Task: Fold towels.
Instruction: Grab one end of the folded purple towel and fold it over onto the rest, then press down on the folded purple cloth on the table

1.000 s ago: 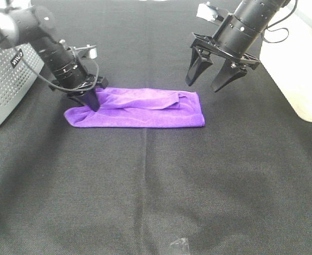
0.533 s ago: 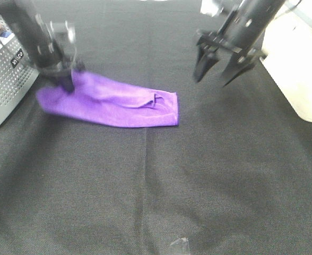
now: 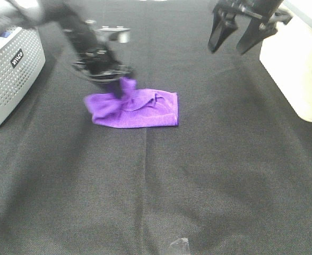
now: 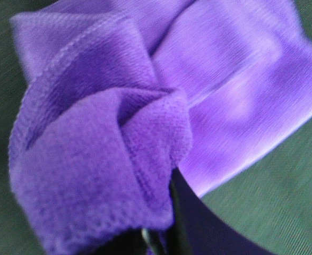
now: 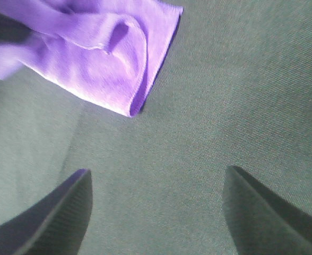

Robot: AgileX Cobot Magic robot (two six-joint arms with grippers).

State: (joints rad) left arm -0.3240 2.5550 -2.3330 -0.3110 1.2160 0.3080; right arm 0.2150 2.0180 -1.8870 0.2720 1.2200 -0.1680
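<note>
A purple towel [image 3: 137, 109] lies bunched on the black table, its right end flat and its left end lifted. My left gripper [image 3: 123, 90] is shut on the towel's left end and holds it over the middle of the towel; the left wrist view shows the pinched fold [image 4: 108, 175] filling the frame. My right gripper [image 3: 240, 42] is open and empty, raised at the far right, well away from the towel. The right wrist view shows the towel's [image 5: 100, 53] right end beyond its spread fingers [image 5: 50, 212].
A grey perforated basket [image 3: 10, 74] stands at the left edge. A white bin [image 3: 299, 69] stands at the right edge. The table [image 3: 161, 191] is covered in black cloth.
My left gripper has carried the towel's left end to the right, over the towel, shortening it. My right gripper has risen and drawn back toward the far right.
</note>
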